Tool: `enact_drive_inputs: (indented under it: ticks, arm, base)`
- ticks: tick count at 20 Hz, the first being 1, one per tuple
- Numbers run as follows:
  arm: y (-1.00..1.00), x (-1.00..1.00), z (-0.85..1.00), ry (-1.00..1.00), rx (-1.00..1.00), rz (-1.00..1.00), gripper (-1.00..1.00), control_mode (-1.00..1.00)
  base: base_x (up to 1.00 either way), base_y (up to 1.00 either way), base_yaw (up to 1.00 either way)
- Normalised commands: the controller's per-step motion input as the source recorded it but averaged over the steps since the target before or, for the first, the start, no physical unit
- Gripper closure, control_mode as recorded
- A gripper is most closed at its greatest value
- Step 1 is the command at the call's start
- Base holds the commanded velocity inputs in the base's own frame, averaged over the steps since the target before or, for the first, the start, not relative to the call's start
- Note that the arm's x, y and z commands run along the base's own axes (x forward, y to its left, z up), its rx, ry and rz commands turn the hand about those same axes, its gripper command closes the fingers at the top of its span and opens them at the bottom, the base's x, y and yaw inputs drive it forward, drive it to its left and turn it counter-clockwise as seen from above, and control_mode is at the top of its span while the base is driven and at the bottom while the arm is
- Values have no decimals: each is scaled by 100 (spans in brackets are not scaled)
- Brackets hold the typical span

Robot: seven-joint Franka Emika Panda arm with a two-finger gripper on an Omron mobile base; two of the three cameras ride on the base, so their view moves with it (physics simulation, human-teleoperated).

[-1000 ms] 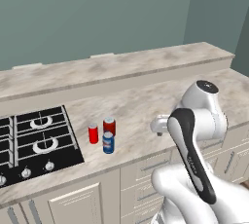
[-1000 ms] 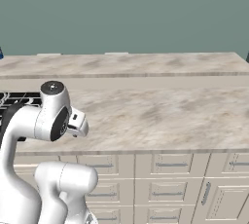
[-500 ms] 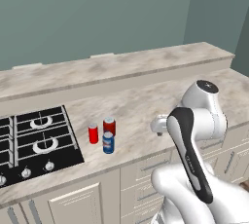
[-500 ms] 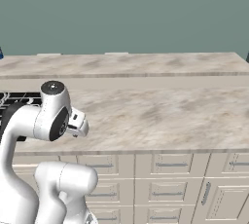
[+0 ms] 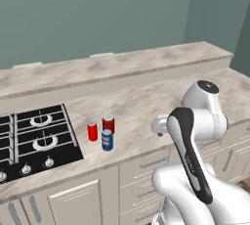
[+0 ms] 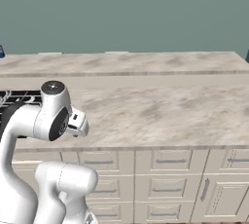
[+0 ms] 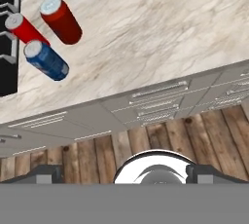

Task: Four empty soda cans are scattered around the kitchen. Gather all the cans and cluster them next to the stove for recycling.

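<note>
Three small cylindrical soda cans with silvery tops stand upright in a tight cluster on the beige marbled stone counter [image 5: 146,106], just beside the right edge of the flat black gas stove [image 5: 39,138] with its silver burners and row of knobs. One red can [image 5: 92,131] is nearest the cooktop, a second red can [image 5: 108,123] stands just behind and to its right, and a blue can with a white band [image 5: 107,140] sits in front of them towards the counter edge (the hand view shows the same trio at its upper left). The two-finger gripper [image 7: 124,173] hangs off the counter above the wooden floor [image 7: 146,140] and cream drawer fronts [image 7: 160,101], its fingers [image 7: 46,173] spread wide with nothing between them.
</note>
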Motion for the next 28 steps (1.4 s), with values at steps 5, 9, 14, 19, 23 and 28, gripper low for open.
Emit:
enact_drive_inputs:
  ticks: [5, 9, 14, 19, 23, 28]
  arm:
    - [0, 0, 0, 0, 0, 0, -100, 100]
    - [0, 0, 0, 0, 0, 0, -100, 100]
    - [0, 0, 0, 0, 0, 0, -100, 100]
    - [0, 0, 0, 0, 0, 0, -100, 100]
    - [0, 0, 0, 0, 0, 0, -100, 100]
    - [0, 0, 0, 0, 0, 0, -100, 100]
  base:
    - [-61, 2, 0]
    - [-38, -2, -7]
    - [-7, -35, -31]
    - [-5, -63, -1]
    - [0, -63, 2]
    - [0, -54, 18]
